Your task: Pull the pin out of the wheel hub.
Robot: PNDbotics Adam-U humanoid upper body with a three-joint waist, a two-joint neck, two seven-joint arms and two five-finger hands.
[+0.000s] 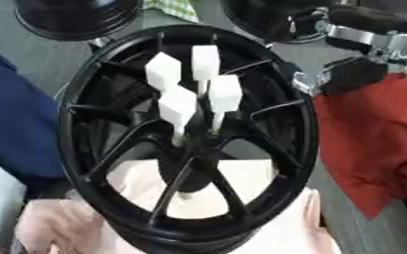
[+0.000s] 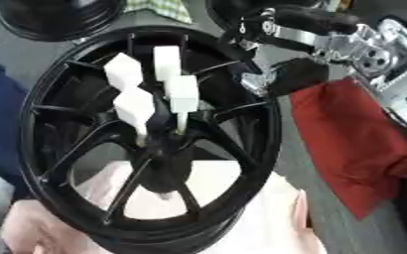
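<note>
The wheel hub (image 1: 189,134) sits centre, with four pins (image 1: 205,62) standing clustered in its middle, their heads up above the spokes. The right hand (image 2: 298,74) hangs just beside the hub's upper-right rim, over a cloth (image 1: 372,134) lying to the right. Another wheel (image 1: 77,17) sits behind, upper left.

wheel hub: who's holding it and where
A person's hands hold the wheel hub by its lower rim; whether the robot's right hand grips anything cannot be told.
</note>
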